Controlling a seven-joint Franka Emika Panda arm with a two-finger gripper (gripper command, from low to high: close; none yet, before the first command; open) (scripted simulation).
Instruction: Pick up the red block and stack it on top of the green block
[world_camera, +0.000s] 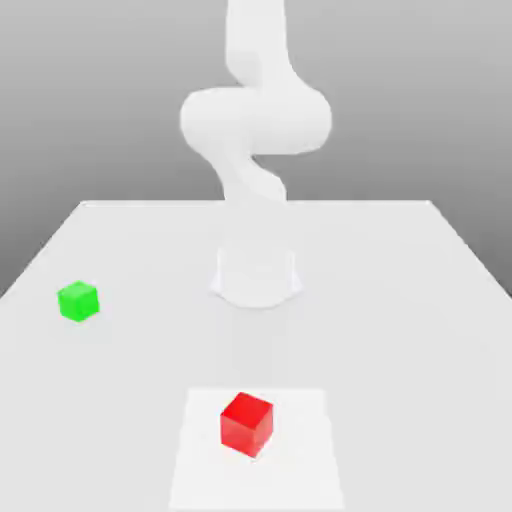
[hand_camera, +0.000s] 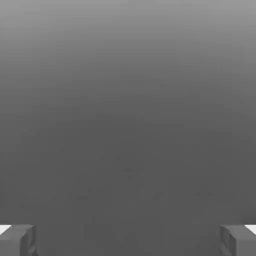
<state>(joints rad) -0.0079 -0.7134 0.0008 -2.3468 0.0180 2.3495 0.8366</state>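
Exterior view: red block near edge of desk, green block well apart, far left. Gripper spread wide, holding nothing.

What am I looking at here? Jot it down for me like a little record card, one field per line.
Surface: white table
Red block: near the front edge, resting on a paler square patch
Green block: toward the exterior view's left, apart from the red one
Stacked: not yet, both sit on the table
Arm: white, rising behind the blocks
End effector: fingers wide apart, nothing between them
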